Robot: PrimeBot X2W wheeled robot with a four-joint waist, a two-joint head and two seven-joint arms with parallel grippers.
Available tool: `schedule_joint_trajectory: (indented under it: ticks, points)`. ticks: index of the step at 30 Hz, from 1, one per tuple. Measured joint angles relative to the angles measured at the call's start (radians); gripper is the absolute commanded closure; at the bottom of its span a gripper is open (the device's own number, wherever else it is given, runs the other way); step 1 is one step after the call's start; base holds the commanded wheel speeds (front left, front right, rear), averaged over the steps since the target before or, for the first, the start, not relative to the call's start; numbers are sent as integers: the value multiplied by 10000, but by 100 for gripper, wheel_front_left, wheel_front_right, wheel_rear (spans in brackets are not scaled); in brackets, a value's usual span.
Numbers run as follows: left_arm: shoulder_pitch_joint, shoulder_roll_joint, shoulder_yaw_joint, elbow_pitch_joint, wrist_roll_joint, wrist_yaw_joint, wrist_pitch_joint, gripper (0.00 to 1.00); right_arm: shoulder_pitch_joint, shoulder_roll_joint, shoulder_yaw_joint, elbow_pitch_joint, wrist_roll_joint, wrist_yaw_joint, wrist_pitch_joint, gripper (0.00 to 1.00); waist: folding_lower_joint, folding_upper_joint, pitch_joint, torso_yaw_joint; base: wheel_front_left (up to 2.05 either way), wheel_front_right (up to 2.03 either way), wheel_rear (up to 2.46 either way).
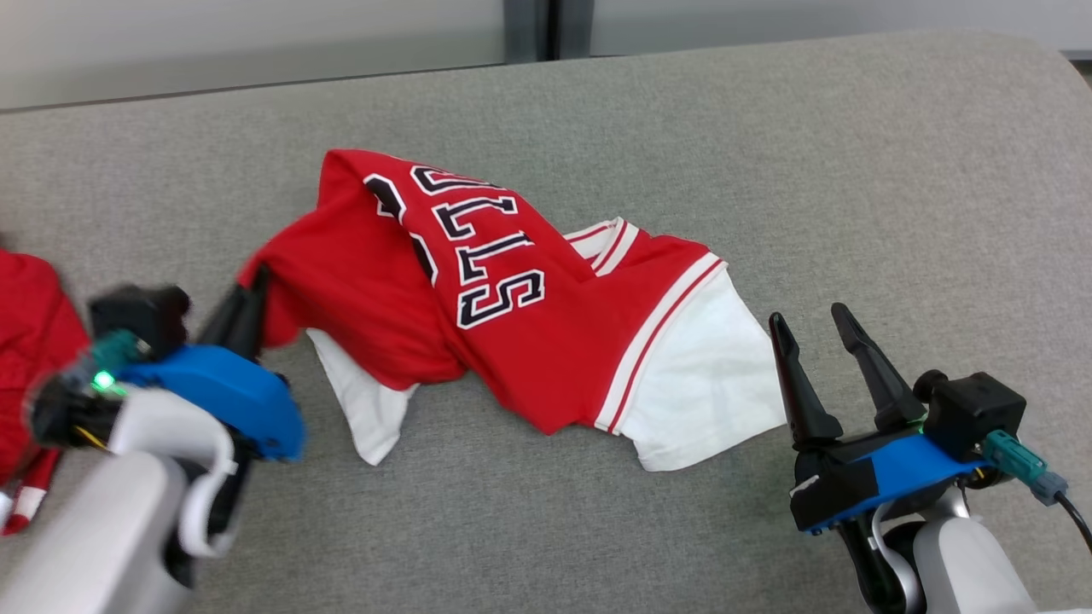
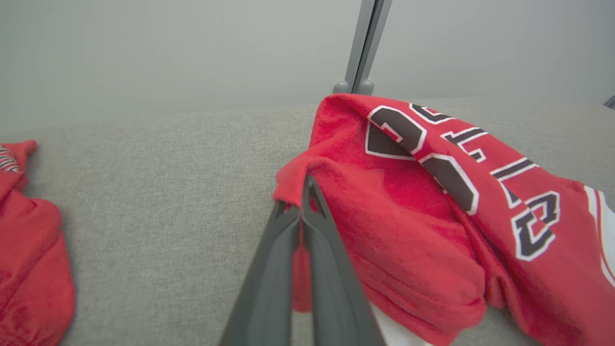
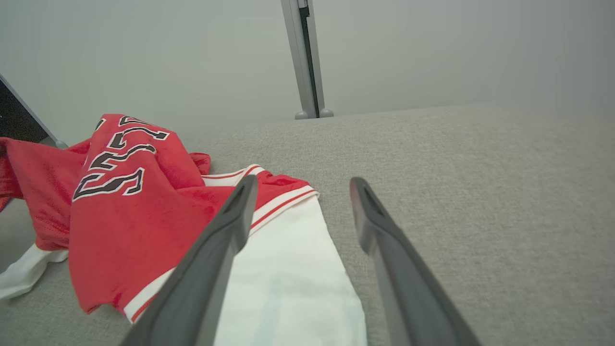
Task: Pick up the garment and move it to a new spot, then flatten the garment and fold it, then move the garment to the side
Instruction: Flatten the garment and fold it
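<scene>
Head view: a crumpled red jersey with white trim and white panels (image 1: 512, 315) lies mid-way on the grey fabric-covered bench (image 1: 768, 170). Its black, white-edged letters read "LLS". The left pincer (image 1: 254, 286) is clenched on its red left edge. The right pincer (image 1: 810, 317) stands released, just beside the white panel. Another red cloth (image 1: 30, 341) lies far left.

Left wrist view: the closed fingers (image 2: 312, 230) pinch a red fold; the digits are partly hidden.

Right wrist view: the spread fingers (image 3: 230, 226) frame mostly white cloth and some bench, one crossing in front of the white panel.

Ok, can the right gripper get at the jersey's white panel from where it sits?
Probably yes: the right gripper stands open right beside the white panel, and nothing lies between them.
</scene>
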Motion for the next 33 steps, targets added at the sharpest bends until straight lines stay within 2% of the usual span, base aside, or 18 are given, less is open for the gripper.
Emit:
schedule_joint_trajectory:
  ticks: [5,9,13,19,20,21,26,33]
  points:
    - [-1021,1375,284,117,307,-318,930,100,-201,-2,121,75,48,0,-109,0,0,0,272,-227,0,0,0]
    - [-1891,2098,424,441,546,-598,1333,100,-395,0,192,207,130,0,-247,0,1,0,494,-470,0,0,0]
    - [-2701,2577,512,706,681,-1007,1557,100,-553,0,282,357,280,0,-430,0,1,0,689,-701,0,0,0]
    - [-3614,2907,477,1072,1024,-1390,1444,100,-718,-2,428,627,397,0,-650,0,1,0,873,-947,0,0,0]
    - [-3691,2894,470,1177,1018,-1415,1394,69,-742,0,451,677,441,0,-690,0,1,0,883,-978,0,0,0]
    - [-3732,2836,477,1267,1003,-1415,1302,0,-742,-2,464,744,458,0,-700,0,1,0,883,-997,0,0,0]
    - [-3476,2242,462,1687,558,-1532,800,0,-778,-2,453,976,506,0,-775,0,1,0,696,-967,0,0,0]
    - [-1800,543,606,1572,-575,-1605,-1007,0,-649,0,-69,928,12,0,-550,0,1,0,-78,-460,0,0,0]
